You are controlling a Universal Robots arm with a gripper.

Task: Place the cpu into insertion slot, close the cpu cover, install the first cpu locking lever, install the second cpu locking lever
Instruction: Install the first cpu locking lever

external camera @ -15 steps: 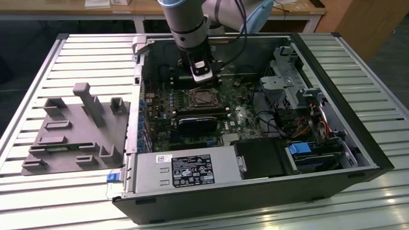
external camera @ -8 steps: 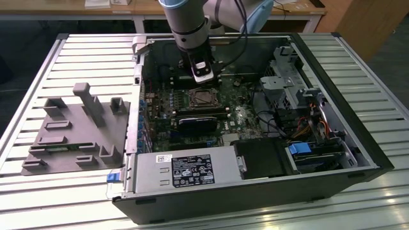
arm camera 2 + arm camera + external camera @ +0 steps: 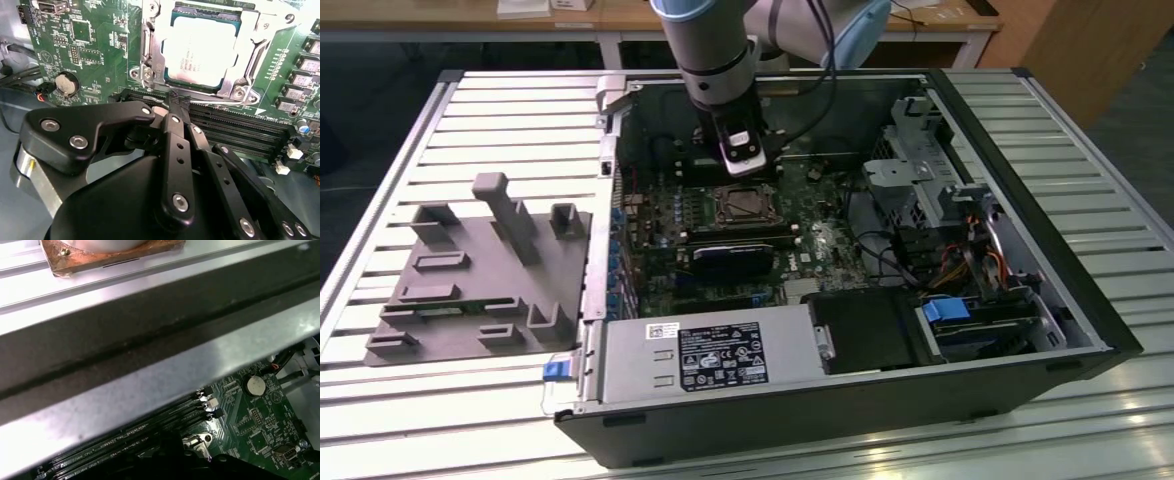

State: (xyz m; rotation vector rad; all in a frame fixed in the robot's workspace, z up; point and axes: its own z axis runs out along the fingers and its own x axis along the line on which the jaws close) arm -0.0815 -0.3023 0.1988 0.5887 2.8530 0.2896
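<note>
Beside the cpu cover, gripper is seen closed, empty (cpu seated beneath); latching judged in hand, fine hooking needed.

A slatted silver metal tabletop stretched across the exterior view, its ribs catching pale light. Behind it stood a light wooden desk on white legs, with dark floor beneath and a brown wooden panel at the exterior view's right.
</note>
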